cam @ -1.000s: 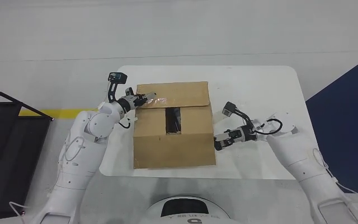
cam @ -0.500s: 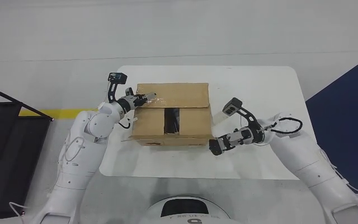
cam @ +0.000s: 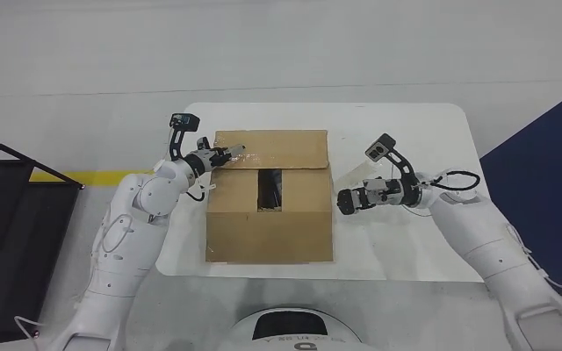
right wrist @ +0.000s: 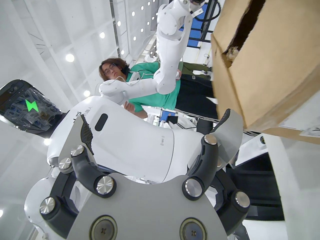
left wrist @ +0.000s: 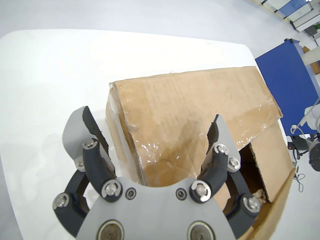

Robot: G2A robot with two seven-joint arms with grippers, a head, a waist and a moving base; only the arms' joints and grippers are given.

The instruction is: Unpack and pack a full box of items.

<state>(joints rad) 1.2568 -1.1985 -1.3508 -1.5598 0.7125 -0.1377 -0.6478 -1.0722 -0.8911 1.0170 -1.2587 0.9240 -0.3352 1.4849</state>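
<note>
Sitting on the bench (cam: 404,140), the box (cam: 263,237) has its top partly open. My left jaws stand open astride its far left corner; my right jaws, open and empty, hover just beside its right wall.

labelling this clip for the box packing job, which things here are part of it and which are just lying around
Part of the job:
- cardboard box, top flaps parted, with a dark gap between them
- left gripper, open at a corner of the box
- right gripper, open beside the box

Just about:
- white table under the box
- black rack
- blue partition
- yellow floor line
</note>
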